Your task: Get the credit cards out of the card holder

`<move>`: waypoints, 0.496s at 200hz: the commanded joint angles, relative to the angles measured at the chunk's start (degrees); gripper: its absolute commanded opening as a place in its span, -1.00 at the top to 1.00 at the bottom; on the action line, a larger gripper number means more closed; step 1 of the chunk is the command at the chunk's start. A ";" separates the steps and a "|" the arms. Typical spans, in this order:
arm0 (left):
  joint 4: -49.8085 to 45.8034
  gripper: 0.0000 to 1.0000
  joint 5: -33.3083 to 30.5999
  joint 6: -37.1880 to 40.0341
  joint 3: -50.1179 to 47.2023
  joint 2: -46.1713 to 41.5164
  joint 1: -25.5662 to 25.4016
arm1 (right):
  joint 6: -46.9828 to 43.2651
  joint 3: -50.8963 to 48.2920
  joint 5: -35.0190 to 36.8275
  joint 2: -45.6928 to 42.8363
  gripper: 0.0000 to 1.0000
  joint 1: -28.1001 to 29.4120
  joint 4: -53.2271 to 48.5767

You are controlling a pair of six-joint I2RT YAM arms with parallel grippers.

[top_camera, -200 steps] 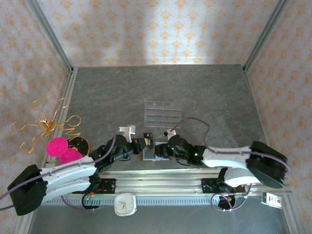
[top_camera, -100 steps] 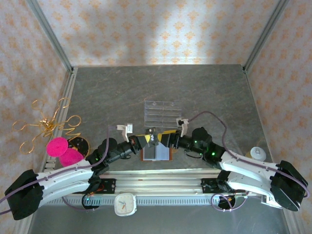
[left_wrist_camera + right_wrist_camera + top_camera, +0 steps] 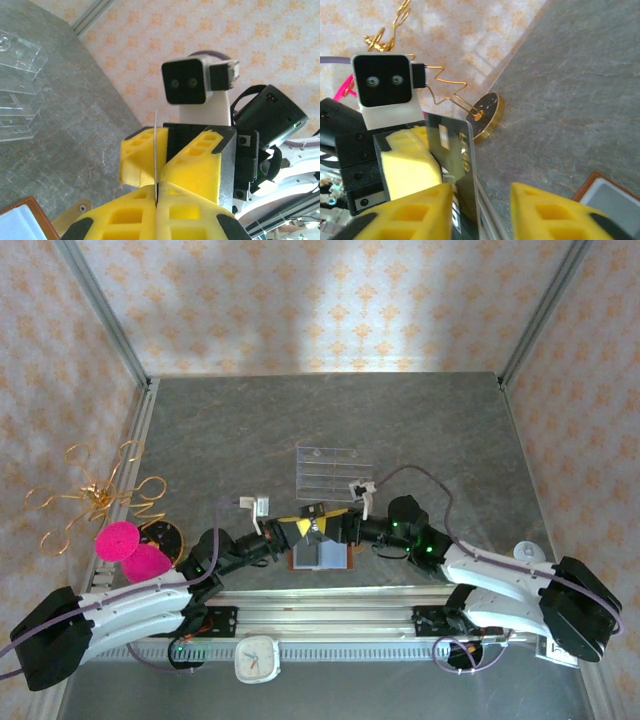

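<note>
Glossy plastic card (image 3: pixel 452 165), leather card holder (image 3: pixel 320 557)

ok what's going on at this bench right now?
The two arms look to be mid-handover of a thin black plastic card, close to the open brown leather wallet lying on the grey table. The left hand is shut on the card. The right hand is open, with a finger on each side of the card, not yet clamped on it.

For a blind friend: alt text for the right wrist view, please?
A black card, pinched by the left claw, sits between the right claw's open yellow fingers above a grey table; brown wallet corner at lower right.
</note>
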 commanded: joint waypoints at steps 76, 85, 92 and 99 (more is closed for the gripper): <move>-1.71 -0.41 -3.73 -2.62 1.11 -1.06 0.42 | -17.01 19.27 -3.68 2.78 1.00 -10.76 -16.84; -2.22 -0.45 -3.70 -2.61 1.29 -1.31 0.44 | -22.15 23.00 -3.06 4.25 1.00 -12.68 -21.95; -2.93 -0.47 -3.95 -2.77 1.51 -1.47 0.43 | -26.99 26.47 -2.43 5.85 1.00 -13.83 -26.73; -4.01 -0.52 -4.13 -2.83 1.77 -1.64 0.44 | -30.90 29.42 -2.26 7.87 1.00 -14.96 -30.79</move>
